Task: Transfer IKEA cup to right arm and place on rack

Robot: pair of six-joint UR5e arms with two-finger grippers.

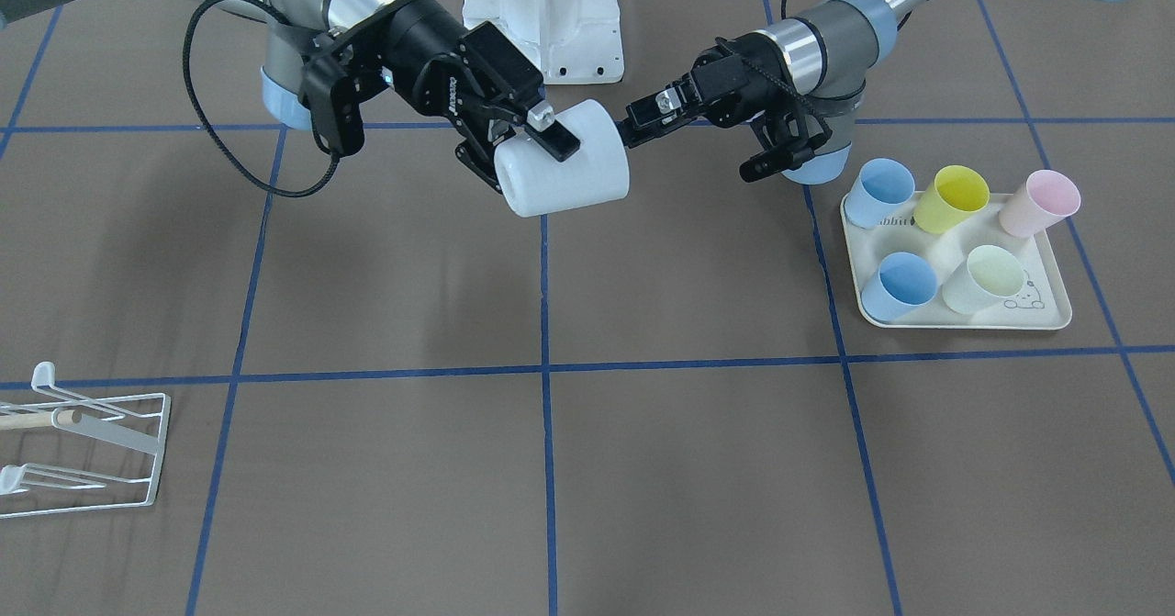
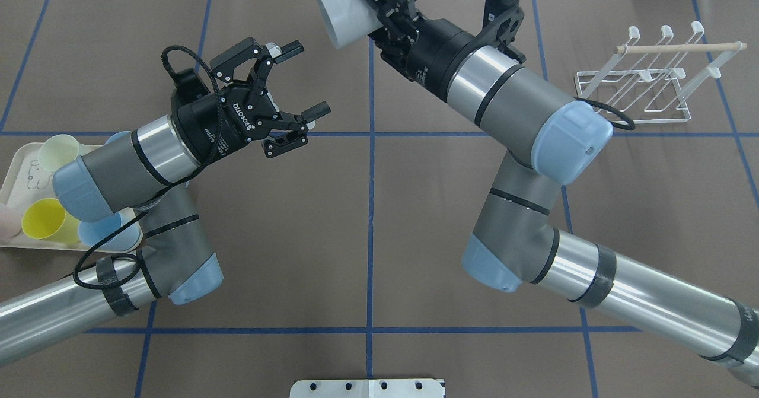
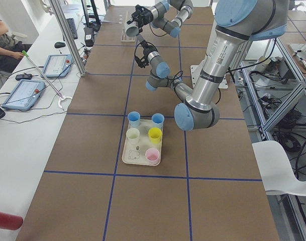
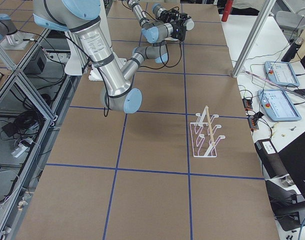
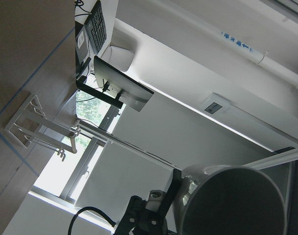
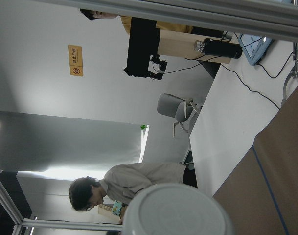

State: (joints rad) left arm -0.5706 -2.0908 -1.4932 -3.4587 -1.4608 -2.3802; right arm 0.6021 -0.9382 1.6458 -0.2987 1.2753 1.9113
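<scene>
**Cup in right gripper; rack placement pending**

Order follows the front-facing view, from the nearest item to the farthest.

1. Rack (image 1: 87, 432). It stands at the near edge of the table (image 1: 386, 469), on the right arm's side and within that arm's working half. Nothing hangs on it. Its prongs slant upward, so a cup probably has to go on mouth first.

2. Tray (image 1: 1046, 313). It lies on the left arm's side and carries five spare cups (image 1: 962, 198). This puts the supply beside the left arm and the rack beside the right arm, which is why a mid-table transfer is needed.

3. Cup (image 1: 569, 171). The white cup is held clear of the table, lying on its side, near the centre line.
   - The right gripper (image 1: 519, 152) is clamped across the cup body. Its wrist view shows the closed bottom, so the grip sits at the base end.
   - This grip leaves the mouth free, which suits placement over a prong.

4. Left gripper (image 2: 307, 77). Its fingers are spread and hold nothing. The overhead view shows it apart from the cup. Its wrist view looks into the cup's mouth.

Judgement: the transfer appears complete. The carry to the rack is not yet done, and the rack is well apart from the cup.
</scene>
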